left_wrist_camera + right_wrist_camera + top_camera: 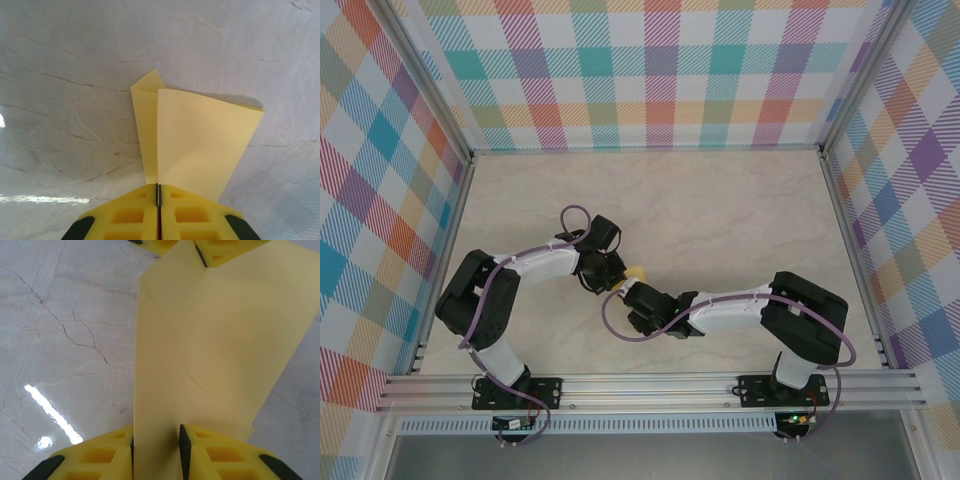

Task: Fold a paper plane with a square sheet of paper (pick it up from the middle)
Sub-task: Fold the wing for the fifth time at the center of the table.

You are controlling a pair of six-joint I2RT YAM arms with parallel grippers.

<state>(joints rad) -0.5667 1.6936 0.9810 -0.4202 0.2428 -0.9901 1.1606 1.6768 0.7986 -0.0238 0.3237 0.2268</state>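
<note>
Paper (200, 140), left claw (158, 189) pinching, right claw (156, 435) straddling

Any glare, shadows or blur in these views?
Left wrist: soft glare streak on the marble table lower left, folded yellow paper sharp, thin shadow behind its top edge. Right wrist: hard glare streak lower left, paper in focus. Top external: even light.

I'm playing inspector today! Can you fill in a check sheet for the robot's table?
Surface: pale marble-look table, shiny.
Job's things: one yellow sheet of paper, creased, one flap folded over.
Clutter: nothing seen.
Tools: left tool shut on the paper's edge; right tool jaws apart, paper between them.
Cables: purple cables looping along both arms.
Surroundings: colourful checked walls, metal rail at the near edge.
</note>
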